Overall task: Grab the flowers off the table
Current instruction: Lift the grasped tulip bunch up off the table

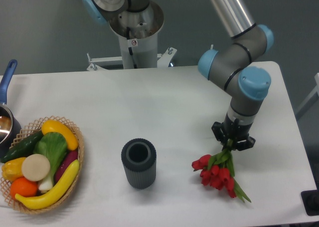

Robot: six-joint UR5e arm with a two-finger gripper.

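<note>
The table [164, 102] is smooth, matt white. Left of the ribbed, matt dark-grey cup [138, 163], a woven wicker basket [79, 152] holds glossy, plastic-looking produce — banana [52, 189], cucumber [22, 144]. Right of the cup lie the flowers [217, 174], their red petals faintly shiny, beneath a matt black gripper [233, 143] — the arm [234, 57] above is brushed silvery metal with smooth blue caps.

One fixed cam, high front (angled down), table [164, 92].
</note>
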